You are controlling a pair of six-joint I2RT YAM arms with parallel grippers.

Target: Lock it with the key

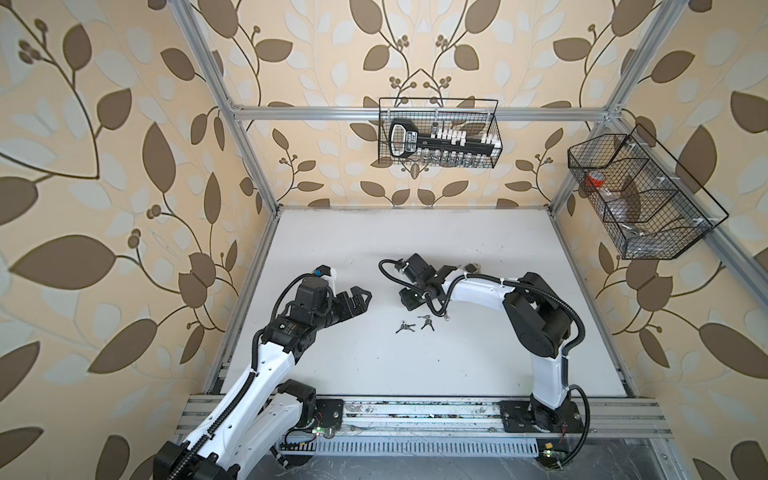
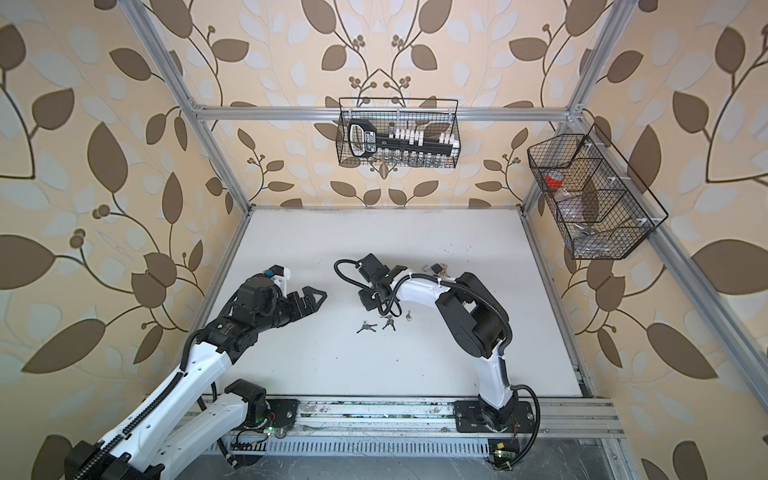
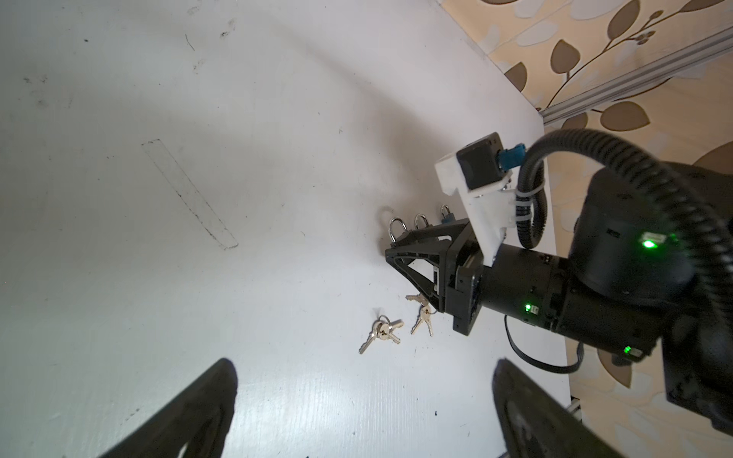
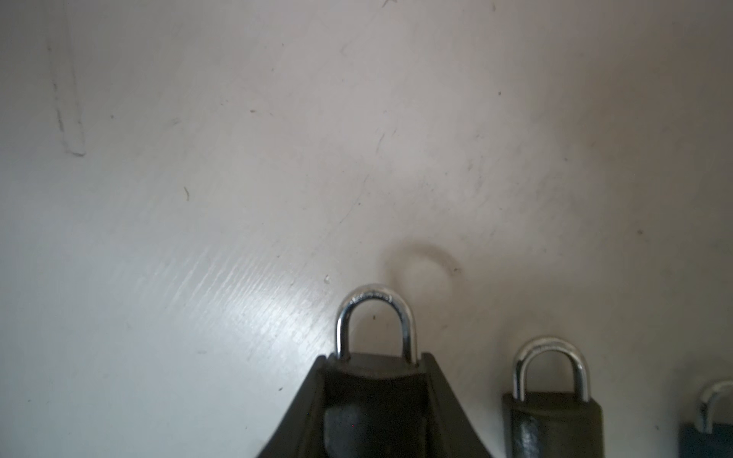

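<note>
White laminate, scuffed and marked, makes up the tabletop (image 1: 374, 241), walled by leaf-patterned paper and an aluminium frame. From the near rail reach the white-and-black left arm (image 1: 266, 365) and the white-and-black right arm (image 1: 473, 291). A black wire basket (image 1: 386, 120) hangs on the back bar, and a second black wire basket (image 1: 648, 232) hangs on the right-hand bar.

The left gripper (image 1: 360, 298) hangs over the tabletop left of centre, its jaws spread wide and empty. The right gripper (image 3: 392, 255) sits low near the middle, pinching the body of a dark padlock with a silver shackle (image 4: 373, 370). That lock is in a row with a second dark padlock (image 4: 551, 400) just beside it and a blue padlock (image 4: 710, 432) beyond.

A small silver key bunch (image 3: 380, 331) and a second key bunch (image 3: 422, 319) lie loose on the tabletop near the right gripper, well apart from the left gripper.
</note>
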